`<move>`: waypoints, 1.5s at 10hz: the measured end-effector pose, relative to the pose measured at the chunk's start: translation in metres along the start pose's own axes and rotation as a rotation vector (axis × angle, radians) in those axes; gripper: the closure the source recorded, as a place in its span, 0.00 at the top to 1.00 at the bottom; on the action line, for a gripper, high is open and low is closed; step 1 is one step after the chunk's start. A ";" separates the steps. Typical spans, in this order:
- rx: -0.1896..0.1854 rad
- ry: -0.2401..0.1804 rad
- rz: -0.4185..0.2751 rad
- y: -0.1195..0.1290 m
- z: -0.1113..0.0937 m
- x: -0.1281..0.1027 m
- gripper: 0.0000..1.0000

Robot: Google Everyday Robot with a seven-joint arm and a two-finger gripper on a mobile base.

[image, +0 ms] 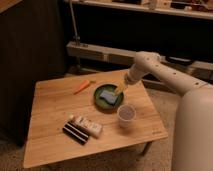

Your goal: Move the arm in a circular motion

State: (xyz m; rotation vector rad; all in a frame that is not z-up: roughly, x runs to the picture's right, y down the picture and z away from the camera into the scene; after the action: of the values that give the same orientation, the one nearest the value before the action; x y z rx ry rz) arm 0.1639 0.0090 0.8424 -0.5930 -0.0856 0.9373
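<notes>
The arm (165, 70) reaches in from the right, its cream-white segments bending at a rounded joint above the far right part of a wooden table (50, 107) and sloping down to a yellowish tip. That tip is the gripper (120, 90), low over the right side of a dark green plate (97, 95). Whether it is open or closed cannot be told, and nothing can be seen in its hold. On the plate, just left of the gripper, lies a flat blue block (106, 96). A paper cup (126, 115) stands near the plate on its near side, apart from it. An orange carrot (82, 86) lies to the plate's left. Near the table's front edge sit two packages side by side - a white one (88, 125) and a dark one (75, 133).
</notes>
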 end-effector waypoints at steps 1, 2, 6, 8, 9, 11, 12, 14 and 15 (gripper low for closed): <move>0.011 -0.003 -0.002 0.005 -0.008 0.013 0.80; 0.023 -0.009 -0.010 0.012 -0.019 0.024 0.80; 0.057 -0.021 -0.122 0.063 -0.051 0.023 0.80; 0.052 -0.045 -0.198 0.107 -0.064 -0.009 0.80; 0.048 -0.063 -0.241 0.129 -0.063 -0.031 0.80; 0.025 -0.093 -0.329 0.163 -0.052 -0.076 0.80; 0.008 -0.108 -0.368 0.175 -0.045 -0.099 0.80; -0.029 -0.142 -0.431 0.187 -0.029 -0.150 0.80; -0.034 -0.150 -0.430 0.181 -0.023 -0.168 0.80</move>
State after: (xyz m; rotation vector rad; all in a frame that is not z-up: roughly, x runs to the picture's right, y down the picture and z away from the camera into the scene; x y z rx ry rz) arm -0.0626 -0.0514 0.7605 -0.5086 -0.3504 0.5611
